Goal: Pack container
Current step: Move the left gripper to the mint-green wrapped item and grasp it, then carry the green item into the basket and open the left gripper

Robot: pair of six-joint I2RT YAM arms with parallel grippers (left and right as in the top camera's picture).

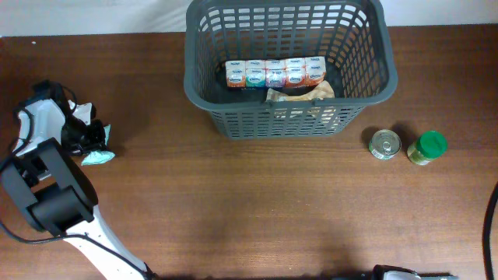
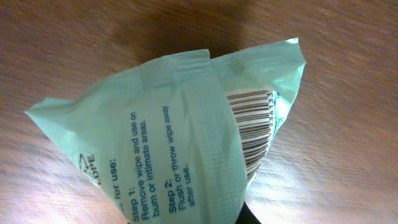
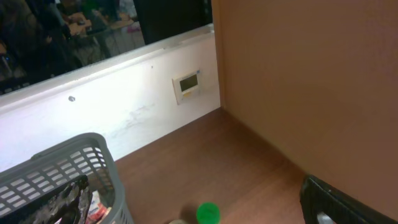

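Dark grey plastic container (image 1: 284,120): rectangular, rounded corners, lattice-slotted walls, thick smooth rim. Sits at far middle of brown woodgrain table (image 1: 249,210). Inside: row of small rectangular printed packs along the back, crinkled brown wrapper (image 1: 299,95) against the front wall. Near its right front corner, apart: round silver tin can (image 1: 384,144), just beside that a green-lidded jar (image 1: 426,148). Far left, well apart from container: left gripper (image 1: 82,138) at a mint-green soft packet (image 1: 98,156), crumpled, seamed, printed with barcode and wipe instructions. Fills left wrist view; jaws hidden behind it, clamped on it. Right gripper (image 3: 342,202): only a dark edge at frame corner, jaws wide open, empty.
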